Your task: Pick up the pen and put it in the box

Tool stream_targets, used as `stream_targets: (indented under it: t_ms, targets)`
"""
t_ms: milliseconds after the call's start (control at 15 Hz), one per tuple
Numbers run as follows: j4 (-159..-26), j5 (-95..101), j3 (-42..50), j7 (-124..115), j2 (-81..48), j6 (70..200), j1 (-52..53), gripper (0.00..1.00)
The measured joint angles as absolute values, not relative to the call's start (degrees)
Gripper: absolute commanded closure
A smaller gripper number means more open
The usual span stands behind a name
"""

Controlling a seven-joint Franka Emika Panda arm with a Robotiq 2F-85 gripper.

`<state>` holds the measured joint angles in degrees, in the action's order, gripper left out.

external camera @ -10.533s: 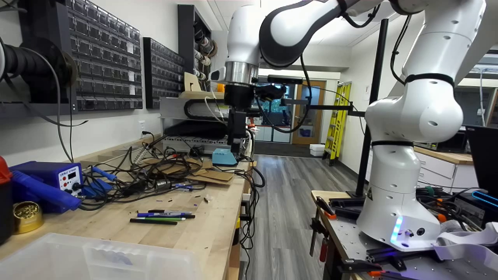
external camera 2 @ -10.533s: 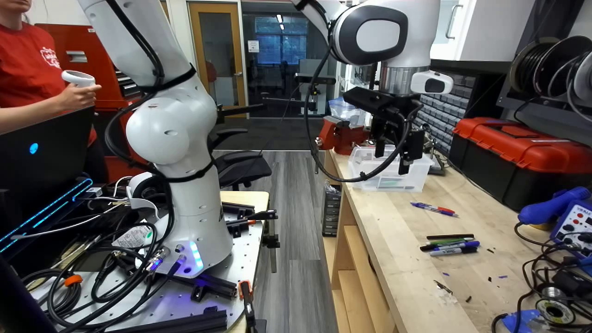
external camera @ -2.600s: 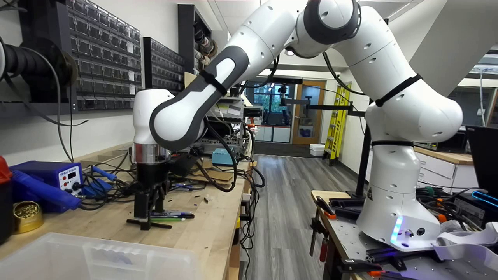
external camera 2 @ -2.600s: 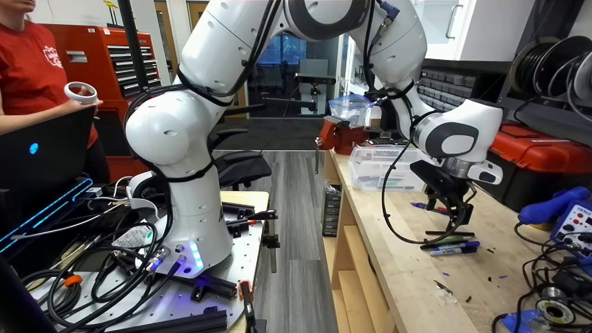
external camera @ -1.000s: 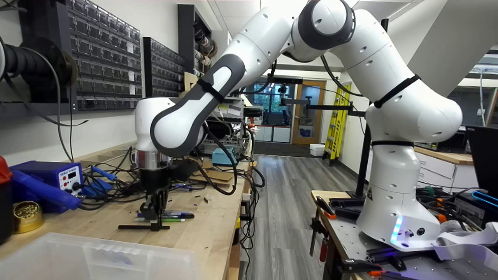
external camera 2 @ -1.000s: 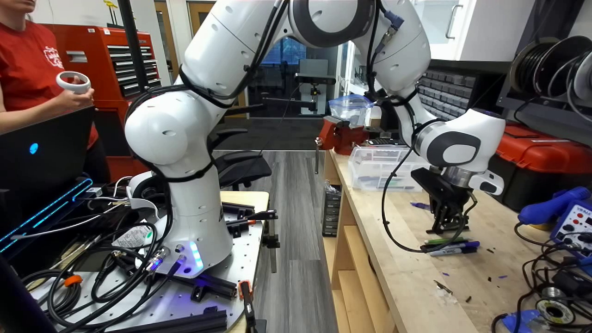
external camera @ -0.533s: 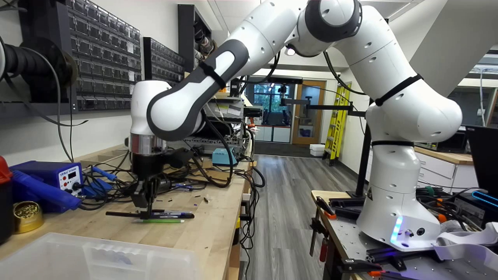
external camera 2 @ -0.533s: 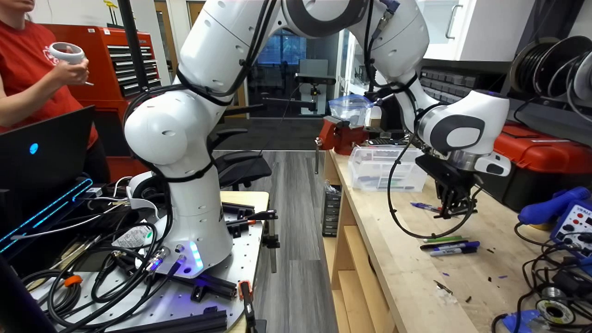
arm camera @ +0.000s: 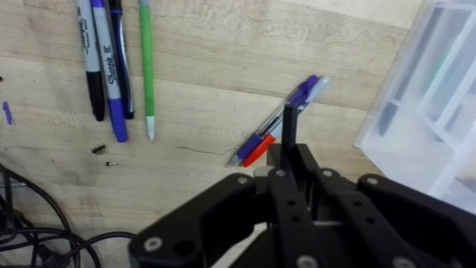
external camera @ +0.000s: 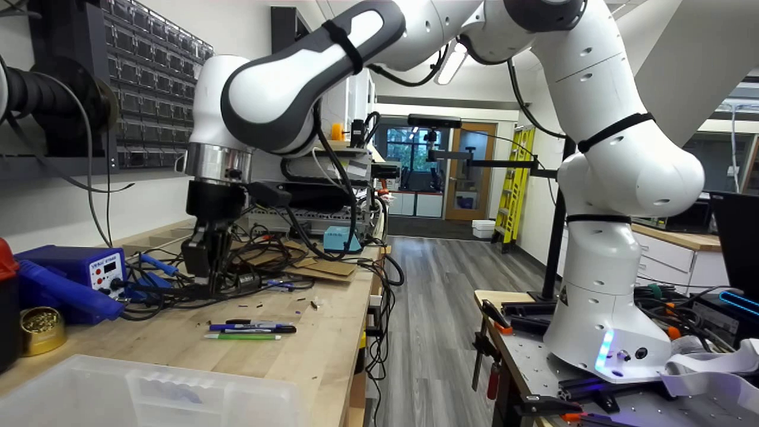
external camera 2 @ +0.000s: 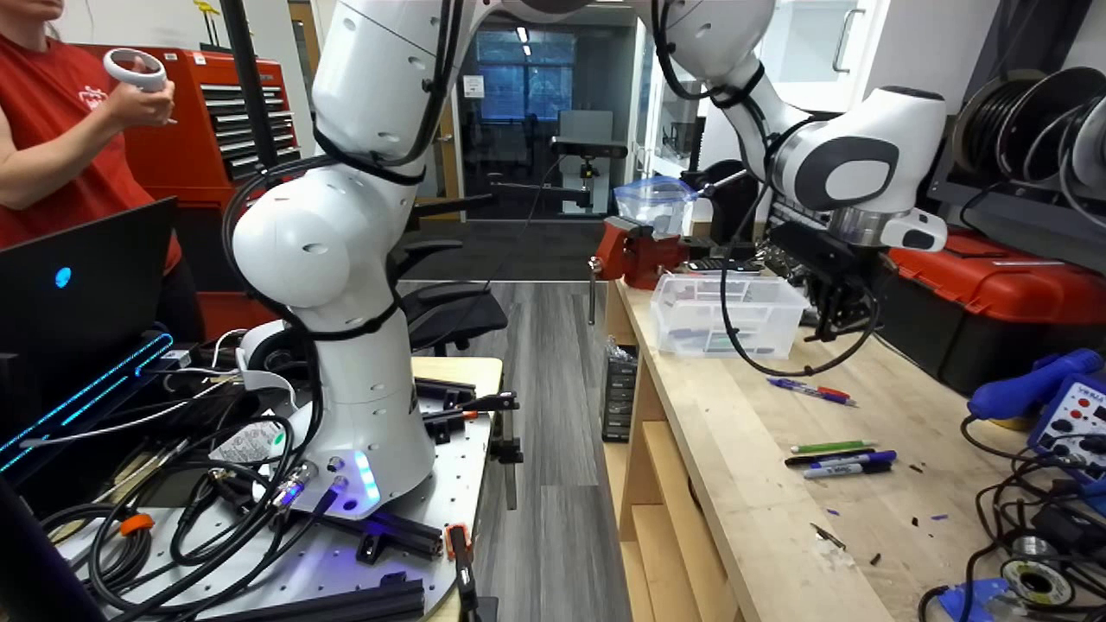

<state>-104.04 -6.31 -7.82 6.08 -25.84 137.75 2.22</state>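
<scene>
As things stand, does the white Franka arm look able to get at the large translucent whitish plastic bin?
Probably yes: the end effector, shut on a slim black pen, hangs short of the bin, whose top looks open. It may need lifting to clear the bin's rim.
</scene>
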Motion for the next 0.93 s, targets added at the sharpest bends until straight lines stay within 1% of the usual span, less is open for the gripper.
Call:
stream_targets:
  t_ms: [533, 933]
  targets:
    - [-108.16, -15.77, -12.49, 11.84, -16.30, 127.97, 2.59, 0.98]
    - [-108.83, -17.71, -13.83, 12.77, -14.33, 124.15, 5.70, 0.98]
